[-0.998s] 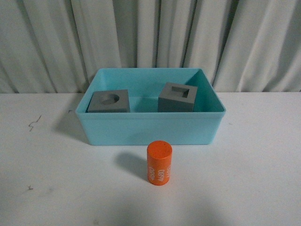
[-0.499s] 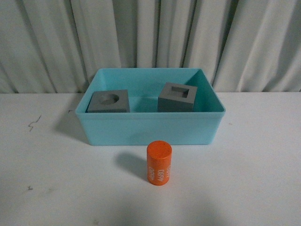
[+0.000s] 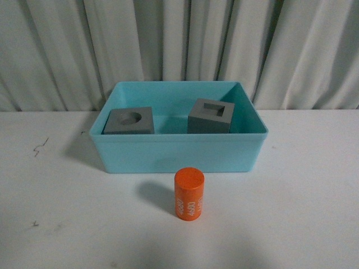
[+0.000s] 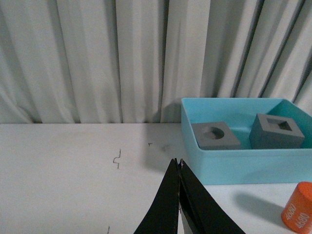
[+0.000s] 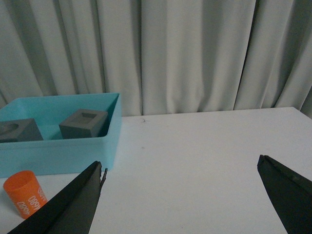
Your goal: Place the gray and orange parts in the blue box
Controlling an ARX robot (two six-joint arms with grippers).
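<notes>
The blue box [image 3: 178,154] stands on the white table in the front view. Inside it lie two gray cubes: one with a round recess [image 3: 129,121] at the left, one with a square recess [image 3: 211,116] at the right. An orange cylinder [image 3: 189,194] with white digits stands upright on the table just in front of the box. Neither arm shows in the front view. My left gripper [image 4: 176,161] is shut on nothing, over bare table left of the box [image 4: 243,165]. My right gripper [image 5: 180,163] is wide open, to the right of the box [image 5: 58,153] and cylinder [image 5: 23,193].
A pleated grey curtain [image 3: 179,50] hangs close behind the table. Small dark marks [image 3: 40,147] dot the tabletop to the left of the box. White tabletop [image 3: 303,190] stretches on both sides of the box.
</notes>
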